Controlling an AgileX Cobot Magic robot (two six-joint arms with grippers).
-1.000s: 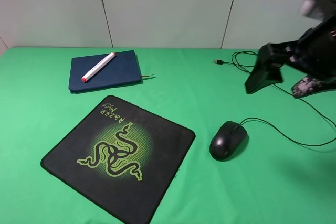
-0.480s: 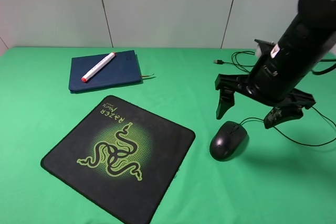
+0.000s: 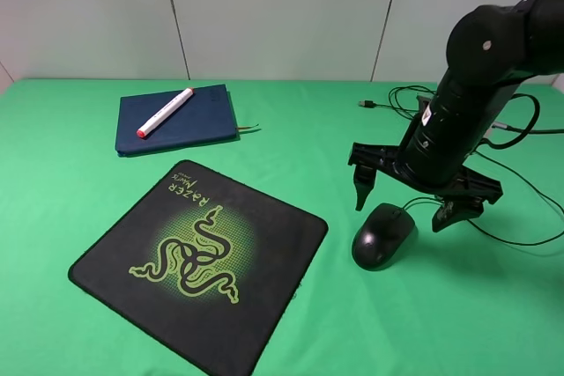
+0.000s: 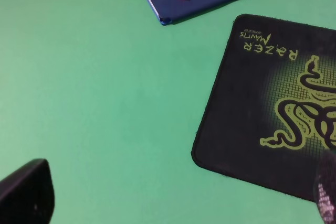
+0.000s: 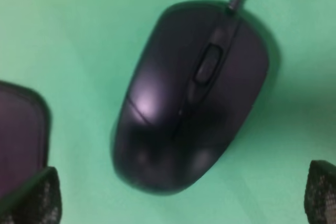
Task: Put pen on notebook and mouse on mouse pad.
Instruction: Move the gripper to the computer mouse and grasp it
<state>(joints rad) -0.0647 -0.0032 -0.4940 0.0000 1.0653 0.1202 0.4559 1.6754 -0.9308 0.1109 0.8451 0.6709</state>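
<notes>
Progress check against the two sub-goals. First, the pen [image 3: 165,112]: it lies diagonally on the cover of the notebook [image 3: 207,125] at the back left of the counter [image 3: 79,182]. The cover supports its whole length, and one red tip points toward the notebook's near left corner. Judged done. Second, the mouse [image 3: 382,235]: it sits on the bare green counter just beside the right corner of the mouse pad [image 3: 203,261]. A narrow strip of green separates them, so they are not touching. Its cable [image 3: 515,241] trails off to the right and loops toward the back. Judged not done. The right gripper [image 3: 400,215] hangs directly over the mouse, jaws spread wide, one finger to either side of the body and nothing gripped. In the right wrist view the mouse lies between the two fingertips [image 5: 29,200] with green showing around it, so I can make out no contact. The left gripper [image 4: 176,198] is absent from the high view. Its own wrist view shows the fingers far apart and empty, above open counter near the pad and the notebook's corner. Left to do, by my reading: close on the mouse, carry it left onto the pad, release. The cable shows slack loops, though it may tug during the carry. Estimate: roughly half complete.
</notes>
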